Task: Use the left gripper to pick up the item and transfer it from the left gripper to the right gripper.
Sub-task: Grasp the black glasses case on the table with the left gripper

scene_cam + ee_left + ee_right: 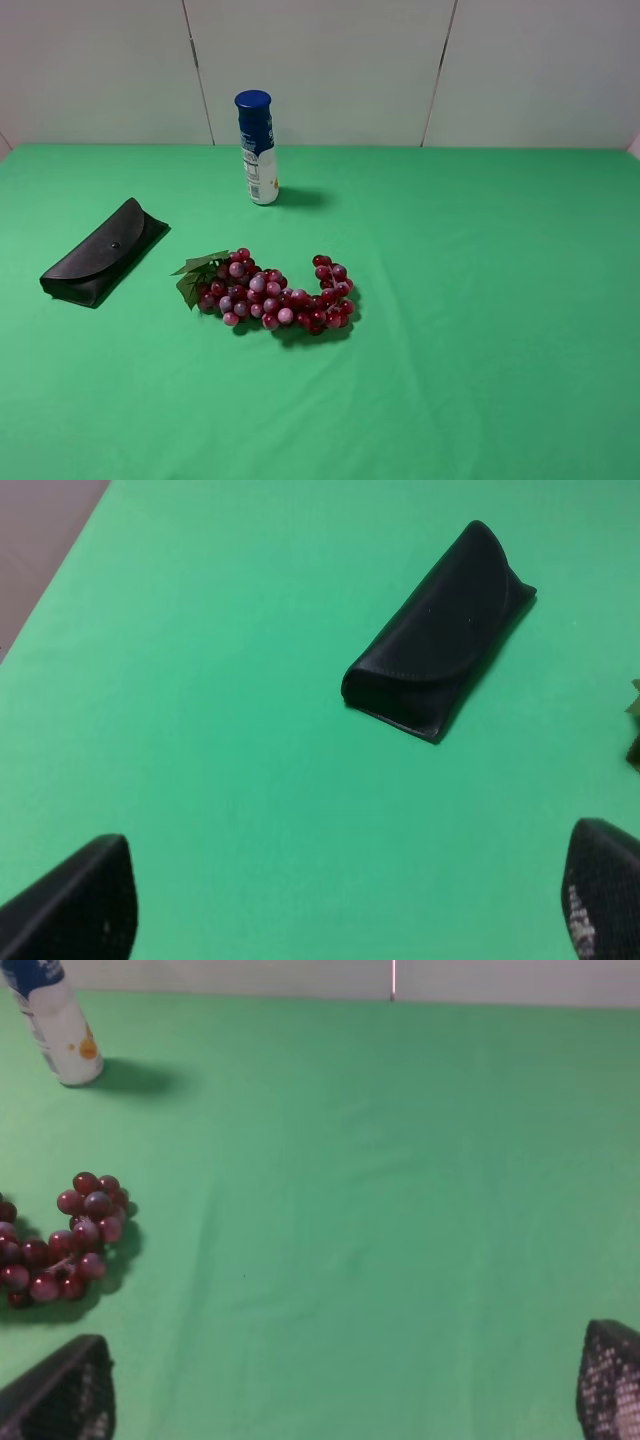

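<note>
Table: the green cloth is running back to a white panelled wall, and its right half is showing as one broad bare stretch. In the left wrist view the cloth's edge is cutting across one corner, with a dull brown surface beyond it.

Grape bunch: red, with green leaves at its left end, it is lying left of the table's middle.

Glasses case: black and flat, it is lying at a slant close to the table's left edge, flap up with the snap showing. It is sitting well apart from the grapes, with green cloth showing on every side.

Bottle: blue-capped, it is standing upright near the far edge, behind the grapes and apart from them.

Left hand: its fingers are spread wide with only cloth between them, and the case is lying ahead, untouched.

Right hand: it is likewise gaping over bare cloth, with the grapes and bottle off to one side.
</note>
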`<state>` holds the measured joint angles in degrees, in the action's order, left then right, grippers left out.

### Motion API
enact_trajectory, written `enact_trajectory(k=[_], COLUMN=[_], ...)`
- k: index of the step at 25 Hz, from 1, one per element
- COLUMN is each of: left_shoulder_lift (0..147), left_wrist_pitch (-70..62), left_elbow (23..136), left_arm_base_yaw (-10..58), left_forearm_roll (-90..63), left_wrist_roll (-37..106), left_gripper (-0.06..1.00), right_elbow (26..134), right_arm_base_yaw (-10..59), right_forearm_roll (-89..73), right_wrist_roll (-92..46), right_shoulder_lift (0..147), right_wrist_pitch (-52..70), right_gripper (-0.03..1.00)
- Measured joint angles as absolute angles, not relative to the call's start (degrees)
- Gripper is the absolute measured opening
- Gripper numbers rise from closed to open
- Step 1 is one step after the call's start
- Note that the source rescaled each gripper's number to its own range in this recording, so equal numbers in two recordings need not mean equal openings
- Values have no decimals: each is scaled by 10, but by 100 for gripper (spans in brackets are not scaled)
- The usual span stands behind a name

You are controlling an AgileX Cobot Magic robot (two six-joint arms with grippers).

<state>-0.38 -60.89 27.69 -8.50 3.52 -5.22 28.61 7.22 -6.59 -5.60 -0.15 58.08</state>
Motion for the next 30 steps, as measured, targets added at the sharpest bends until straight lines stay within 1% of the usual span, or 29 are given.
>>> enact_trajectory(k=[30], left_shoulder_lift=[-4], left_wrist_pitch=[-609], left_elbow=[277], left_arm_base_yaw=[-85], left_forearm_roll=[35], left_wrist_roll=[-52], left_gripper=[66], right_elbow=[286], right_arm_base_yaw=[72], right_forearm_roll=[-66], right_wrist_roll=[-56], right_shoulder_lift=[-1], right_wrist_pitch=[581], right_gripper=[100])
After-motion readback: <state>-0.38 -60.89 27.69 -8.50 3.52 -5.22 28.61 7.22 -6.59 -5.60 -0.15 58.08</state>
